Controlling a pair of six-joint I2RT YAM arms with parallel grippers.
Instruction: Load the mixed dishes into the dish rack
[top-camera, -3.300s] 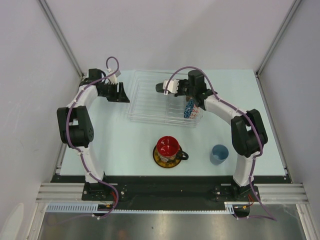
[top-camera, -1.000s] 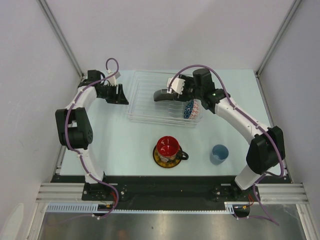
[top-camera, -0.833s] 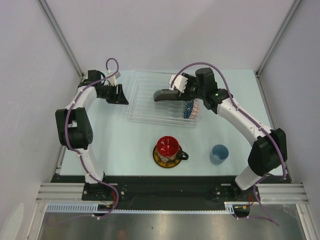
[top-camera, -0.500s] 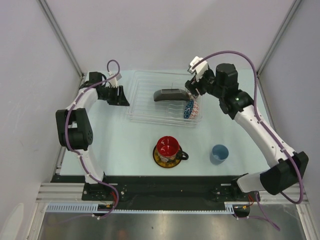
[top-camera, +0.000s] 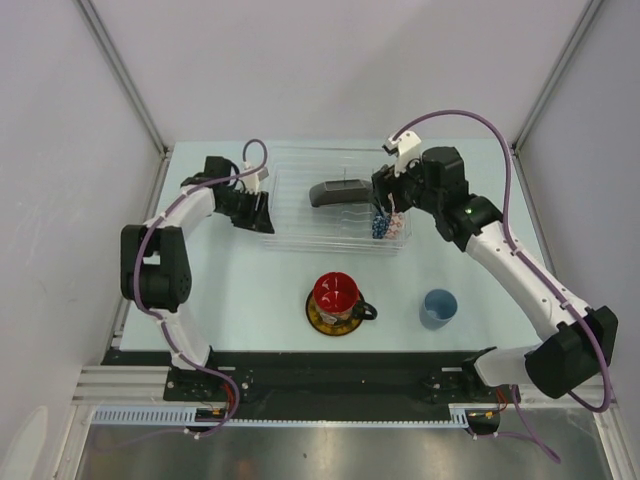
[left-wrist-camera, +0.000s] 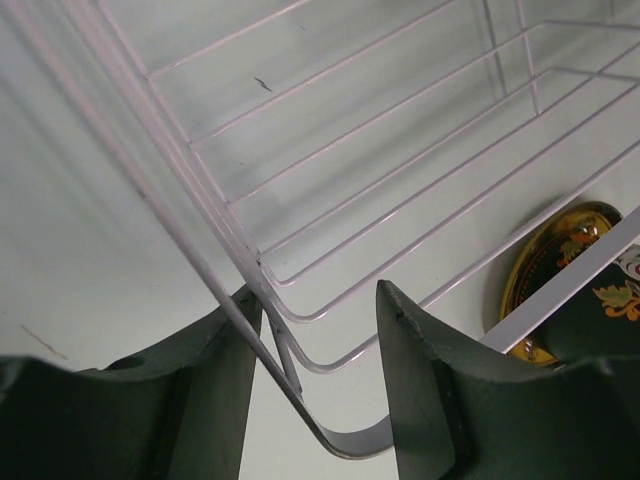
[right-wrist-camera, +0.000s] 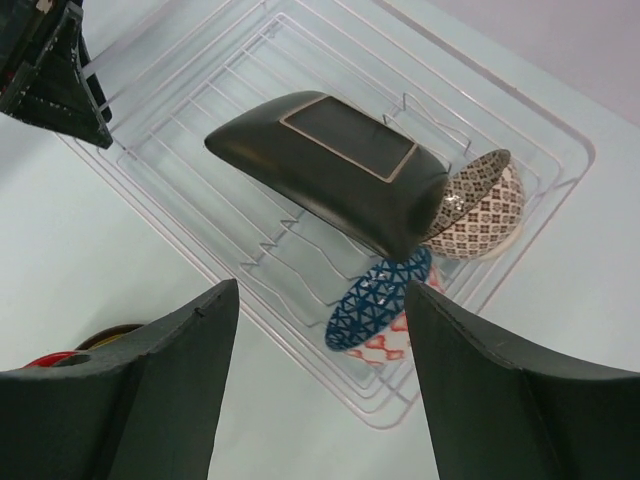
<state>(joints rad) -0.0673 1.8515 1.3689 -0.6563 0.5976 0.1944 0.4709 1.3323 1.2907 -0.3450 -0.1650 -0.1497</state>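
left end effector (left-wrist-camera: 310, 380), jaws apart, astride the near-left wall of the dish rack (top-camera: 320, 243); right end effector (top-camera: 385, 192) spread and empty over the rack, black square plate (top-camera: 340, 190) leaning inside. brace the wall lightly; reach next for the red-inside cup (top-camera: 336, 292) on the saucer (top-camera: 325, 322).

Overhead, wrists close — seemingly sharing dish rack (top-camera: 300, 228)

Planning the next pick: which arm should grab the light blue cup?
Right, probably. The right gripper hangs open and empty above the dish rack, and the light blue cup sits on its side. The left gripper straddles the rack's corner wall.
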